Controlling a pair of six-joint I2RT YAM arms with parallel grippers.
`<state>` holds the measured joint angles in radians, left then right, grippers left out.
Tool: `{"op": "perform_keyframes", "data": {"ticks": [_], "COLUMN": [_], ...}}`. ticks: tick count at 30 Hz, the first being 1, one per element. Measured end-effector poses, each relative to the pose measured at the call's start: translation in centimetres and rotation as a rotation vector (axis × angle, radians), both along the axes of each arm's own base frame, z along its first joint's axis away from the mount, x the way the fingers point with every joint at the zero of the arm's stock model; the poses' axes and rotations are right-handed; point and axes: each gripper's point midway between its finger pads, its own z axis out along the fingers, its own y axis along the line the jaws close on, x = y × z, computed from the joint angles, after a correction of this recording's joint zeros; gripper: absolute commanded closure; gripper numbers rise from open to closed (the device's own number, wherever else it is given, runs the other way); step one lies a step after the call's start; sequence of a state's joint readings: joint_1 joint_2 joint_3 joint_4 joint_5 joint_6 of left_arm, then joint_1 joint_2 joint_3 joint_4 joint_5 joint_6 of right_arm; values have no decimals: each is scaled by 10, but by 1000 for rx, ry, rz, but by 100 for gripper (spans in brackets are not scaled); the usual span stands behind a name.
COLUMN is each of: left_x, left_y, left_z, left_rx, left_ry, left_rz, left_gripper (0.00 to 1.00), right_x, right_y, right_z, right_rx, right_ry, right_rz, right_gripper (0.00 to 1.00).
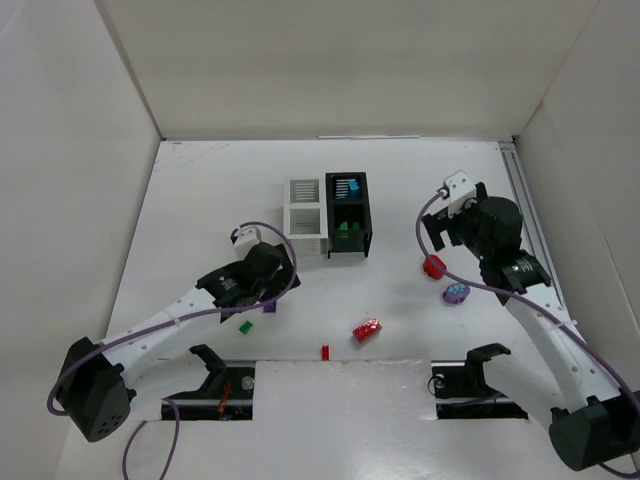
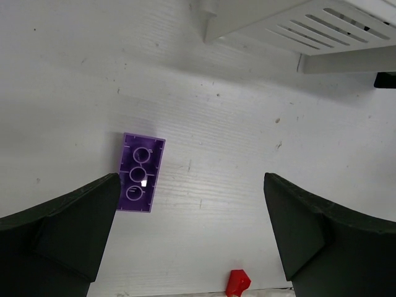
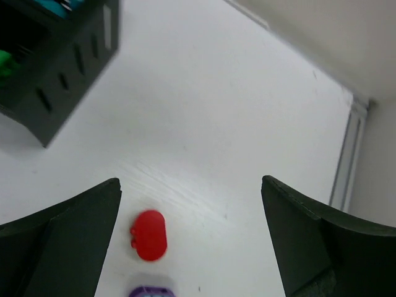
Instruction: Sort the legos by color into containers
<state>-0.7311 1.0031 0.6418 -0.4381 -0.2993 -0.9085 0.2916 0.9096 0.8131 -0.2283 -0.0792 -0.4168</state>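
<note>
The white container (image 1: 305, 215) and the black container (image 1: 348, 213) stand side by side mid-table. Cyan legos (image 1: 347, 186) lie in the black one's far compartment and green legos (image 1: 346, 228) in its near one. My left gripper (image 1: 272, 288) is open and low over the table; a purple lego (image 2: 141, 172) lies flat just inside its left finger (image 2: 68, 229), and nothing is gripped. My right gripper (image 1: 447, 240) is open above a rounded red lego (image 3: 149, 235), with a purple piece (image 1: 456, 293) just in front of it. A red brick (image 1: 367, 329) and a green lego (image 1: 244, 326) lie loose nearer the front.
A small red lego (image 1: 325, 351) sits at the table's front edge and shows low in the left wrist view as a red lego (image 2: 237, 281). The white container's corner (image 2: 322, 28) is ahead of the left gripper. White walls close in the table's sides and back.
</note>
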Motion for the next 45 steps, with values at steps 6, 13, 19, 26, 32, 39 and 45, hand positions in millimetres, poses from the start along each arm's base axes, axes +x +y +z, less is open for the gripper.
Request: {"op": "perform_keyframes", "data": {"ticks": [6, 13, 19, 26, 32, 39, 45], "left_x": [-6, -9, -8, -11, -12, 19, 61], "left_y": [3, 6, 5, 7, 0, -23, -43], "left_z": [-16, -37, -52, -66, -62, -5, 82], "left_rx": [-1, 31, 70, 112, 115, 56, 0], "left_ry": [48, 93, 126, 164, 151, 14, -222], "left_rz": [50, 65, 57, 48, 19, -27, -59], "left_gripper": [0, 8, 29, 65, 80, 80, 80], "right_x": [-14, -22, -22, -23, -23, -25, -25], "right_y": [-60, -68, -69, -70, -72, -76, -79], "right_z": [-49, -83, -86, -87, -87, -87, -84], "right_rx": [-11, -7, 0, 1, 1, -3, -4], "right_ry": [173, 297, 307, 313, 315, 317, 304], "right_rz": [-232, -240, -238, -242, -250, -264, -279], "right_gripper": [1, 1, 1, 1, 1, 1, 1]}}
